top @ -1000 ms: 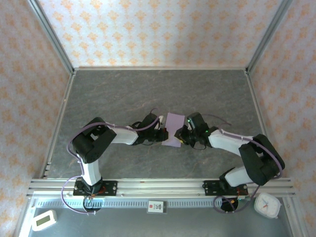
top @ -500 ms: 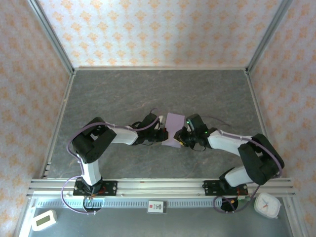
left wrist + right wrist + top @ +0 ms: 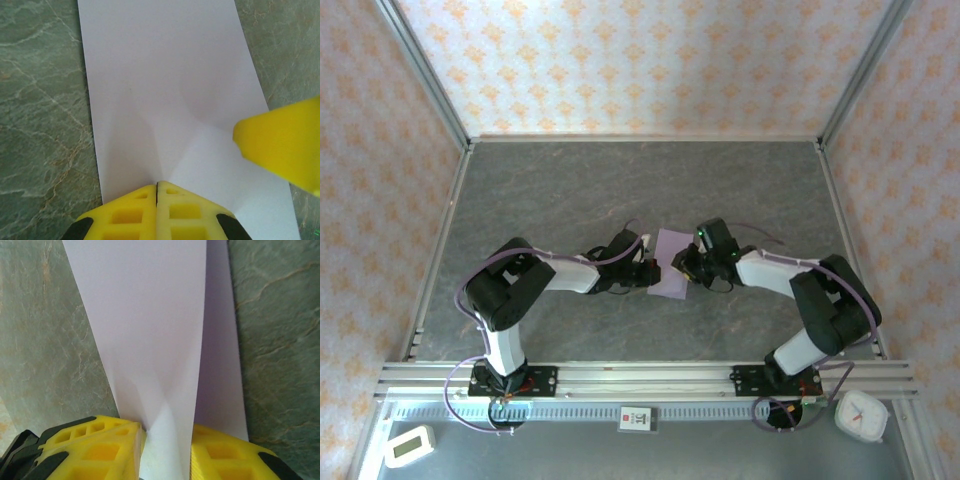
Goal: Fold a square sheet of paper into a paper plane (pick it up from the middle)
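The lavender sheet of paper [image 3: 671, 262] lies mid-desk, directly between the two claws and touching both. The left claw [image 3: 157, 194] is pressed together on the sheet's near edge, and soft creases fan out across the paper from that pinch. A yellow finger [image 3: 282, 145] of the right claw rests over the sheet ahead and to the right of that pinch. The right claw [image 3: 166, 452] stands partly apart, a raised ridge of the sheet running up between its fingers and away from it. The grey marbled desk [image 3: 570, 190] shows on both sides of the paper. A white clock [image 3: 861, 415] sits well behind the right claw, by that arm's base.
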Robot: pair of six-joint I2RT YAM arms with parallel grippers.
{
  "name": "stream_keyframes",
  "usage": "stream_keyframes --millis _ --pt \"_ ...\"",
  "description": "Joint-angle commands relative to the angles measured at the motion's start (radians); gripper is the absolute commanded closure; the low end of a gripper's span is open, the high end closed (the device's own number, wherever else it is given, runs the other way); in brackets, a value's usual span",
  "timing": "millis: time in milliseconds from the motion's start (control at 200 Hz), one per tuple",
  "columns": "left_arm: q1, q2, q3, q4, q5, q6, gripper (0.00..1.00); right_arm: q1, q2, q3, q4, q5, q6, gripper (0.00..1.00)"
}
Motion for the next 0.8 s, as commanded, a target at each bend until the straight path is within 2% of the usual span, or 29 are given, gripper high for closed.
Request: stream_keyframes --millis 0,205,385,485,641,796 --pt "-0.001 0.002 -0.025 -0.125 -0.021 0.010 1.00 -0.020 0.015 0.005 0.000 -0.008 -0.031 0.71" --pt "-0.001 -0.005 0.009 -0.159 -0.024 0.049 1.00 -0.032 0.052 0.012 0.067 -0.096 -0.031 0.74" --pt "-0.001 -0.034 0.028 -0.169 -0.036 0.058 1.00 -0.032 0.059 0.009 0.066 -0.096 -0.033 0.83" --pt "-0.001 -0.057 0.038 -0.181 -0.048 0.069 1.00 -0.034 0.056 0.004 0.067 -0.095 -0.034 0.84" --pt "-0.001 -0.112 0.042 -0.197 -0.076 0.106 0.83 -0.033 0.059 0.002 0.071 -0.096 -0.031 0.86" --pt "-0.001 -0.166 0.036 -0.215 -0.093 0.149 0.55 -0.033 0.064 0.000 0.084 -0.108 -0.026 0.86"
